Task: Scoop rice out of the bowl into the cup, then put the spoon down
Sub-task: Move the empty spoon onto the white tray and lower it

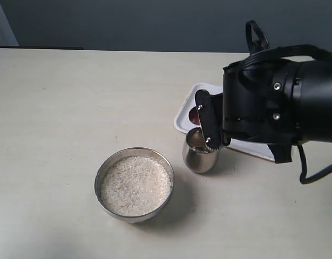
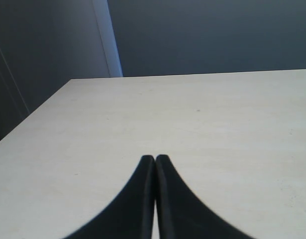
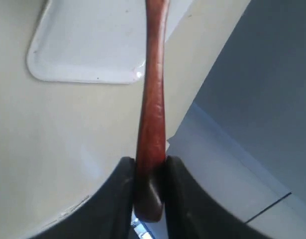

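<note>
Rice [image 1: 135, 185] fills the wide steel bowl [image 1: 101, 175] at the front of the table. The shiny steel cup [image 1: 200, 156] stands just right of the bowl. My right gripper [image 1: 207, 122] hangs above and to the right of the cup, turned on its side. It is shut on the reddish-brown wooden spoon [image 3: 153, 99], clamping the handle's end between its fingers [image 3: 122, 184]. A dark red bit of the spoon [image 1: 194, 114] pokes out left of the gripper; its scoop is out of the wrist view. My left gripper [image 2: 155, 158] is shut and empty over bare table, unseen in the exterior view.
A white rectangular tray [image 1: 186, 105] lies behind the cup, partly covered by my right arm; the same tray [image 3: 83, 45] shows in the right wrist view. The pale tabletop [image 2: 192, 114] stretches to a dark wall.
</note>
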Controlling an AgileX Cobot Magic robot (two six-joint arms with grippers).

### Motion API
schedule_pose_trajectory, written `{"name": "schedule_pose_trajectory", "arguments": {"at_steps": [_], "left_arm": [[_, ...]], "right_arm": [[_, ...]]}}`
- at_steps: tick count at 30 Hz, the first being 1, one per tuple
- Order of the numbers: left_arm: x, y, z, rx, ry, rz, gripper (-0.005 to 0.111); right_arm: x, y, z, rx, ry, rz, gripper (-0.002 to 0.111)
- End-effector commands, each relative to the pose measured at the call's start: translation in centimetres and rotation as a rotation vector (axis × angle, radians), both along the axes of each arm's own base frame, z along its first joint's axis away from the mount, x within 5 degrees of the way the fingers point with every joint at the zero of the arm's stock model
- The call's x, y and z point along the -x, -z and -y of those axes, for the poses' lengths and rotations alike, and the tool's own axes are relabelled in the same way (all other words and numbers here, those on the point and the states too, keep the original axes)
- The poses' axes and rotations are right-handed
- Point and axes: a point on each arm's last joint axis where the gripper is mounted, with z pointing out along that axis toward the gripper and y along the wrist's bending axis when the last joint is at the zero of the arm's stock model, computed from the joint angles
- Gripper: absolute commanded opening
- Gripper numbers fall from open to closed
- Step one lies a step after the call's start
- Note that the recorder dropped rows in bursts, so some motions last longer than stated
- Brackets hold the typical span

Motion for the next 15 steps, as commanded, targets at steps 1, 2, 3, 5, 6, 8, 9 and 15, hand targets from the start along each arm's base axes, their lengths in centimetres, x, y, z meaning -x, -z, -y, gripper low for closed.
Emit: {"name": "schedule_pose_trajectory", "arguments": {"at_steps": [1,2,3,5,6,8,9,15], "left_arm": [[0.0,-0.2,0.0,0.001,0.003,0.016,0.001],[0.0,-0.2,0.0,0.001,0.003,0.016,0.001],[0.0,-0.2,0.0,0.001,0.003,0.016,0.001],[0.0,-0.2,0.0,0.001,0.003,0.016,0.001],[0.0,-0.2,0.0,0.001,0.003,0.016,0.001],[0.0,-0.2,0.0,0.001,0.003,0.016,0.001],[0.0,-0.2,0.0,0.001,0.003,0.016,0.001],[0.0,-0.2,0.0,0.001,0.003,0.016,0.001]], "right_arm": [[-1.3,-1.5,1.1,-0.184,0.192,0.071,-0.001],[-1.7,-1.6,1.4,-0.225,0.245,0.068,-0.001],[-2.2,-1.7,1.9,-0.269,0.314,0.053,-0.001],[-2.9,-1.5,3.0,-0.331,0.440,-0.008,-0.001],[-3.3,-1.3,3.7,-0.367,0.514,-0.048,-0.001],[-4.4,-0.5,4.7,-0.481,0.608,-0.112,-0.001],[-5.0,0.0,5.1,-0.536,0.654,-0.143,-0.001],[-8.2,2.6,7.2,-0.683,0.828,-0.200,-0.001]]}}
